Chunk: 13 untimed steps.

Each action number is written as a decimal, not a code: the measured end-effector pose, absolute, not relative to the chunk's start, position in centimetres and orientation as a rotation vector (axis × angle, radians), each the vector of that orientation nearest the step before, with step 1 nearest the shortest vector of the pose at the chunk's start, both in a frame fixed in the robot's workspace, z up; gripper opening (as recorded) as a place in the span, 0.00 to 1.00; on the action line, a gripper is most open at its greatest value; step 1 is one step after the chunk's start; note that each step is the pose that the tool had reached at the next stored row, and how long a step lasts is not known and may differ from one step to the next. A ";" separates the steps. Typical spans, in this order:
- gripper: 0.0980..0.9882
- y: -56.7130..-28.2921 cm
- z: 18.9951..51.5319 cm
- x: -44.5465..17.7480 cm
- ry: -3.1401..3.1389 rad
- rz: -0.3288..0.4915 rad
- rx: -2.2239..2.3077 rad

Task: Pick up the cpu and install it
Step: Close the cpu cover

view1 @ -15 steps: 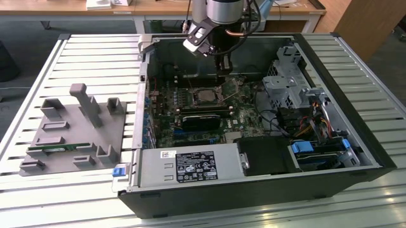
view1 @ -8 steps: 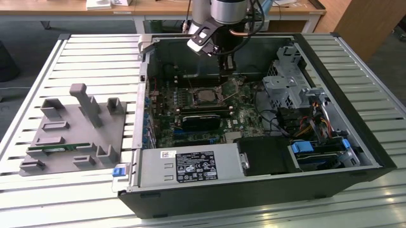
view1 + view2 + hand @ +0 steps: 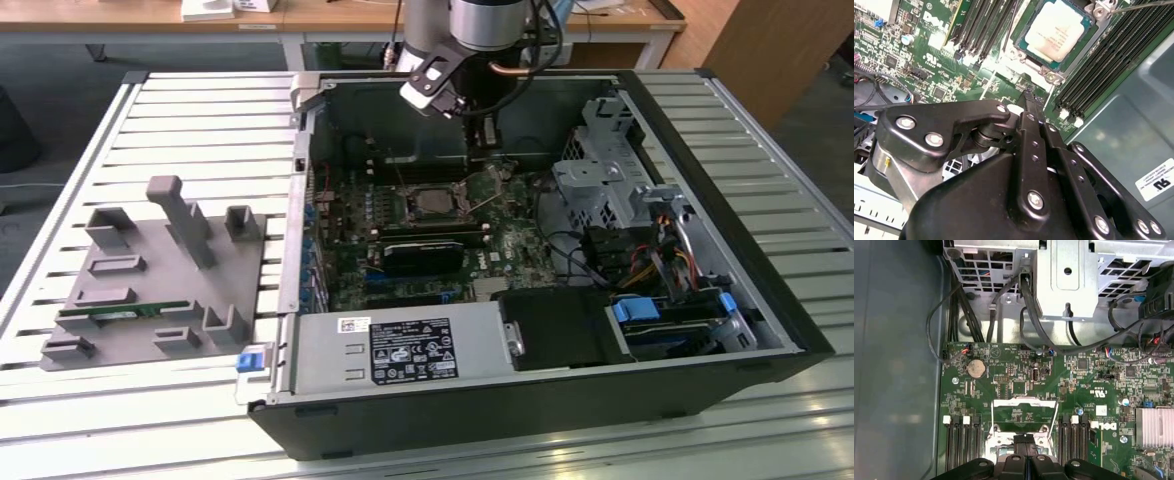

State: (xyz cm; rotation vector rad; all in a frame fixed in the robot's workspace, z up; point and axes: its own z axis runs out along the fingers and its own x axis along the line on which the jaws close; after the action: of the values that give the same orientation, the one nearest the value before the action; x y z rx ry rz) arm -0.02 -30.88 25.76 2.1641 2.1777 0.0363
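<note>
Silver cpu (image 3: 430, 203) in socket (image 3: 398, 205), centre of exterior view.
Gripper (image 3: 1029, 96) pressed together, empty, nearby; white printed label (image 3: 414, 352) lower centre.

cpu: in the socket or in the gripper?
In the socket. In the second wrist view the cpu lies flat within the socket frame; the gripper is shut, empty, apart from it.

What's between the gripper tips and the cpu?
In the second wrist view, the metal socket frame and a strip of green motherboard lie between the gripper and the cpu, which sits in its socket.
</note>
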 end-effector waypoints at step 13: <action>0.01 -30.9 25.8 1.1 2.178 0.036 2.164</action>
State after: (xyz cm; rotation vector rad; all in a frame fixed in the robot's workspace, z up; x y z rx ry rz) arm 1.12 -30.87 25.76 2.1641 2.1777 0.0363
